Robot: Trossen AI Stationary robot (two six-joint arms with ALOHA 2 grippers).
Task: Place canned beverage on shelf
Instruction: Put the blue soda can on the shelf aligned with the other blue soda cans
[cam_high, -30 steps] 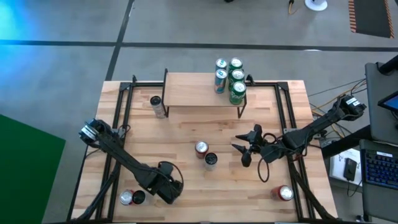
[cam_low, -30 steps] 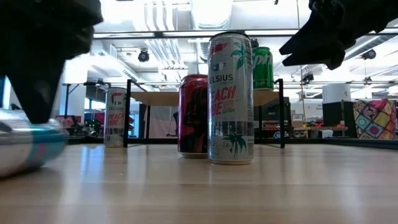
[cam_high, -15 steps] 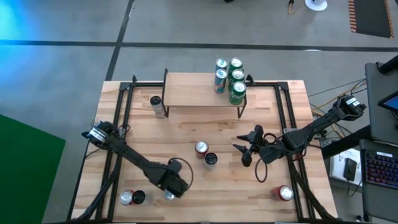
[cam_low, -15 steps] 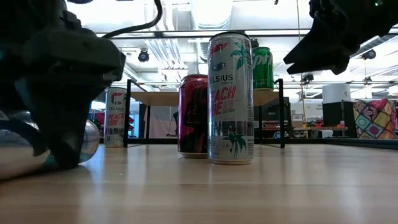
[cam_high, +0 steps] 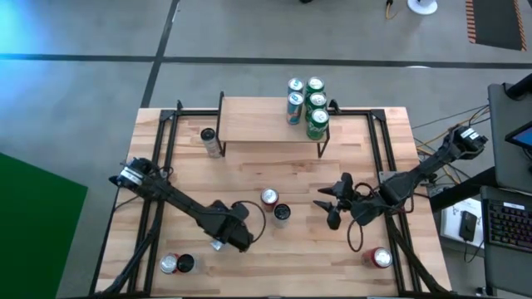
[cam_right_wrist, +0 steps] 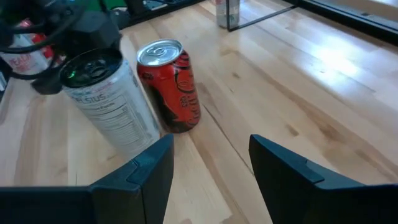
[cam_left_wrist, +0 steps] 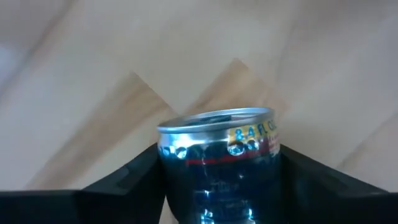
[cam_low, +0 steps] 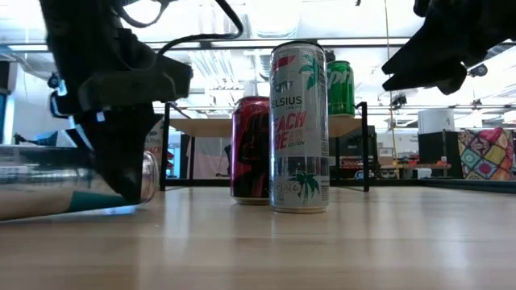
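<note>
Now the left arm reaches low toward 4 o'clock; the left gripper (cam_high: 218, 242) grips a lying can (cam_left_wrist: 217, 163); the right gripper (cam_high: 332, 204) hangs half open, empty.

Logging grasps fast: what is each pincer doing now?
Left pincer: closed on a can lying sideways.
Right pincer: open, empty, above the table.

A laptop (cam_high: 509, 212) sits on a side desk right of the table (cam_high: 283, 249), cables (cam_high: 436, 124) nearby.
</note>
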